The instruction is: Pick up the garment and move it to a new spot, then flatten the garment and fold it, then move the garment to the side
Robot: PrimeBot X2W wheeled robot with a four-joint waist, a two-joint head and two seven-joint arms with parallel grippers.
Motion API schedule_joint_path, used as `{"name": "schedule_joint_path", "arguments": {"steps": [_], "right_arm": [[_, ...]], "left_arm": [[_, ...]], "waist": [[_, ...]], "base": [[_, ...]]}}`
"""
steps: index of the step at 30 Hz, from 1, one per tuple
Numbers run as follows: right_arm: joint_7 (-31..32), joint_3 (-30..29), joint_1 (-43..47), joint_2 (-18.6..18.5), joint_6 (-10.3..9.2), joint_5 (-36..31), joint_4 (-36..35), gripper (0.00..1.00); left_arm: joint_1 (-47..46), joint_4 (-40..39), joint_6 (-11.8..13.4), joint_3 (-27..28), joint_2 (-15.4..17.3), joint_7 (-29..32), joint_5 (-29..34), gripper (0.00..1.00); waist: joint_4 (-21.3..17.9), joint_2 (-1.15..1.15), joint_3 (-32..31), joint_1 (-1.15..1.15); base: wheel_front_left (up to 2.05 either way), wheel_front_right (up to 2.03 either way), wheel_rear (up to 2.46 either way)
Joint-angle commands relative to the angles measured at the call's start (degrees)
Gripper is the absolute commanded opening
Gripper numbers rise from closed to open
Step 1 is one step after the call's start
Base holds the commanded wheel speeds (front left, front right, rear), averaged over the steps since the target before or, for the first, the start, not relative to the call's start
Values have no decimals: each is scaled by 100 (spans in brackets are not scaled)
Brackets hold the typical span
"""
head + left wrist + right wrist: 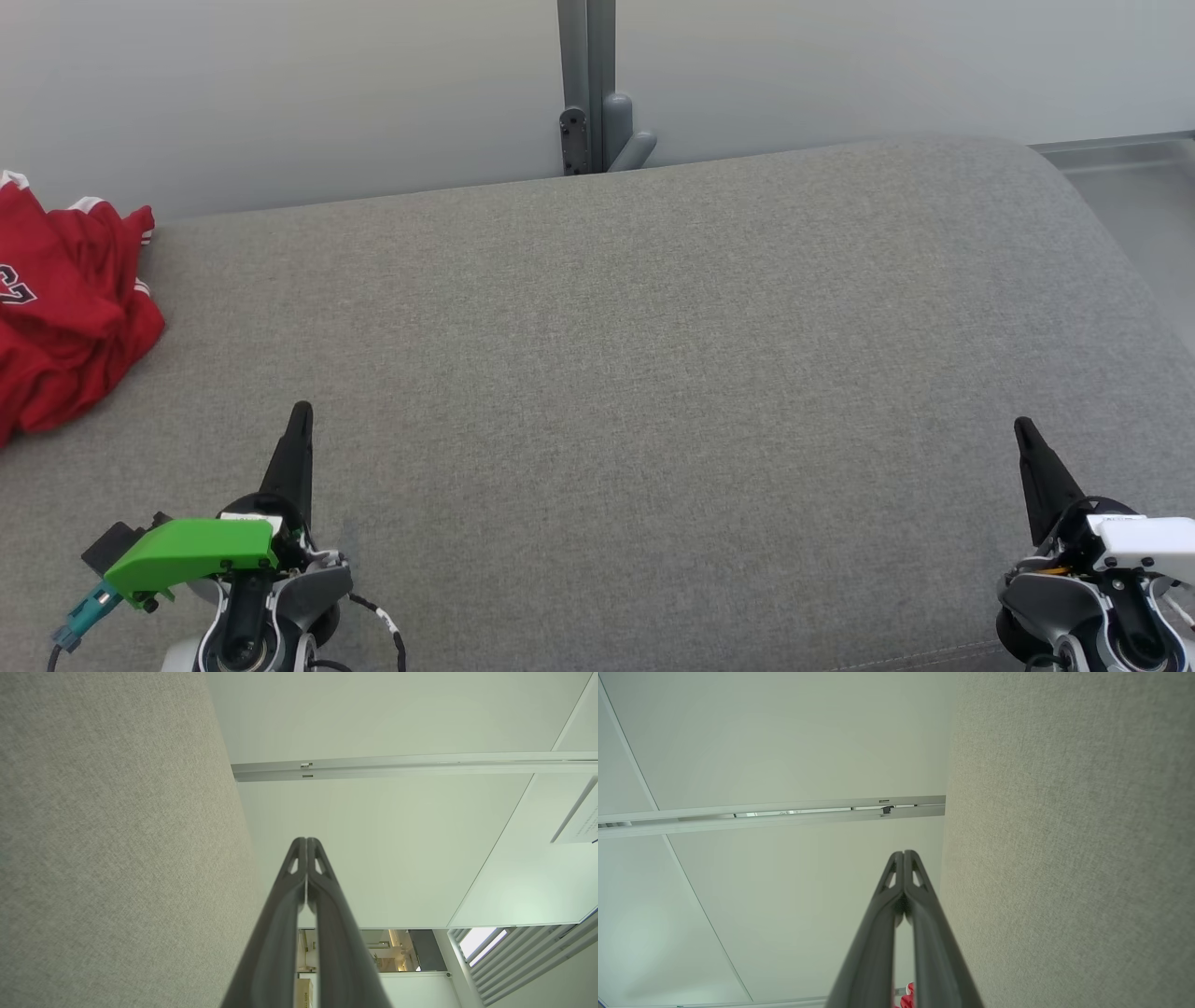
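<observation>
Garment (pixel 65 308), red, crumpled: lay at the far left edge of the grey cushion (pixel 653 373). Left gripper (pixel 301 415): was closed, empty, lower left, apart from the garment. Right gripper (pixel 1024 429): was closed, empty, lower right.

The red garment (pixel 65 308) lying crumpled off to the left carries a dark, white-edged print, cut off by the picture's edge. It looks like part of a number, perhaps a 7, but I cannot be sure. A sheet (pixel 581 823) on the wall bears print too small to read.
</observation>
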Motion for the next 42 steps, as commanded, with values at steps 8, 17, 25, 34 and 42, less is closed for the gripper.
{"name": "schedule_joint_path", "arguments": {"steps": [8, 17, 25, 34, 42], "right_arm": [[21, -11, -40, -28, 3, 31, 13, 0], [21, -10, -40, -28, 3, 31, 13, 0], [21, -10, -40, -28, 3, 31, 13, 0], [21, -10, -41, -28, 3, 31, 13, 0], [21, -10, -41, -28, 3, 31, 13, 0]], "left_arm": [[-86, -10, -36, 12, 32, 3, -36, 0], [-86, -10, -36, 12, 32, 3, -36, 0], [-86, -10, -36, 12, 32, 3, -36, 0], [-86, -10, -36, 12, 32, 3, -36, 0], [-86, -10, -36, 12, 32, 3, -36, 0]], "waist": [[0, 0, 0, 0], [0, 0, 0, 0], [0, 0, 0, 0], [0, 0, 0, 0], [0, 0, 0, 0]], "base": [[0, 0, 0], [0, 0, 0], [0, 0, 0], [0, 0, 0], [0, 0, 0]]}}
